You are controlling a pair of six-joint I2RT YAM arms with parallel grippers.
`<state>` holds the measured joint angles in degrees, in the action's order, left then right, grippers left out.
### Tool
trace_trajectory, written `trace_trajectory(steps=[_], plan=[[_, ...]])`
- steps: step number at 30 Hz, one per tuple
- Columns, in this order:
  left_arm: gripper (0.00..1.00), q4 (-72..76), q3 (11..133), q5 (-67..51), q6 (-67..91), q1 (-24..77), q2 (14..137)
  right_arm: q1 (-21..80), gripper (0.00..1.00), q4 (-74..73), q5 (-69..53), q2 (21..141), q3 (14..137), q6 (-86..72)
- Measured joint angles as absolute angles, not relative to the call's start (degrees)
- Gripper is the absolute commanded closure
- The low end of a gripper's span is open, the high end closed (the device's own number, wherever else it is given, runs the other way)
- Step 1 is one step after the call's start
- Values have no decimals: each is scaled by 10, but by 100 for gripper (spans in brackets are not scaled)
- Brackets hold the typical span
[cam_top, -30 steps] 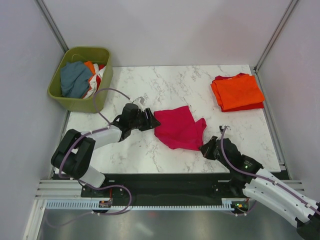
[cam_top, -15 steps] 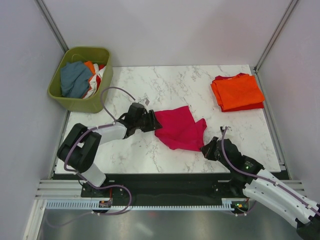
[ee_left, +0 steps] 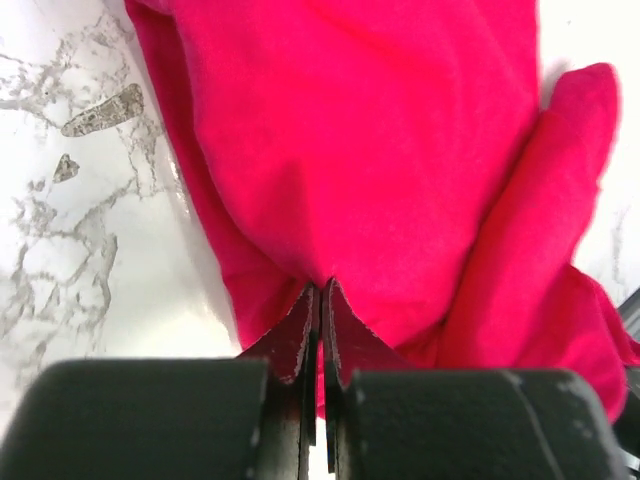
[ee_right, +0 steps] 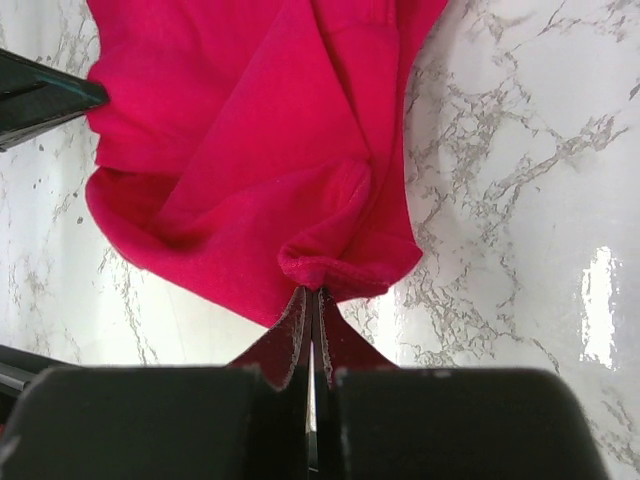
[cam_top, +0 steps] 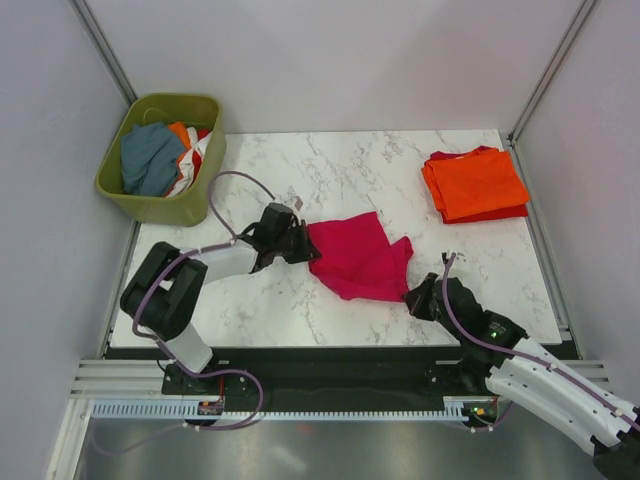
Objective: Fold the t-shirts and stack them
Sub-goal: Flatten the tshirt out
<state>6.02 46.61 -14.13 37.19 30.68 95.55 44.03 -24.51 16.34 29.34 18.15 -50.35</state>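
Observation:
A magenta-pink t-shirt (cam_top: 358, 256) lies crumpled in the middle of the marble table (cam_top: 330, 170). My left gripper (cam_top: 306, 246) is shut on the shirt's left edge; in the left wrist view its jaws (ee_left: 322, 300) pinch the pink cloth (ee_left: 380, 150). My right gripper (cam_top: 413, 297) is shut on the shirt's near right hem; the right wrist view shows the rolled hem (ee_right: 325, 265) caught at the gripper's tips (ee_right: 312, 300). Folded orange and red t-shirts (cam_top: 475, 184) are stacked at the far right.
An olive-green basket (cam_top: 204, 160) with grey-blue, orange and white cloth stands at the table's far left corner. White walls and metal posts close in the back and sides. The left arm's cable (cam_top: 232, 180) loops over the table.
My left gripper has slid right to the shirt's left edge and closed on it. The right gripper has stayed shut on the hem without moving.

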Motion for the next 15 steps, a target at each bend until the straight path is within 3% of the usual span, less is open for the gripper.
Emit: trace_trajectory(steps=[7,15], plan=[[98,12,476,-141,387,280,812,440,100,-244,224,332,200,-502],[98,-59,514,-116,442,109,564,440,100,-245,325,375,241,-499]])
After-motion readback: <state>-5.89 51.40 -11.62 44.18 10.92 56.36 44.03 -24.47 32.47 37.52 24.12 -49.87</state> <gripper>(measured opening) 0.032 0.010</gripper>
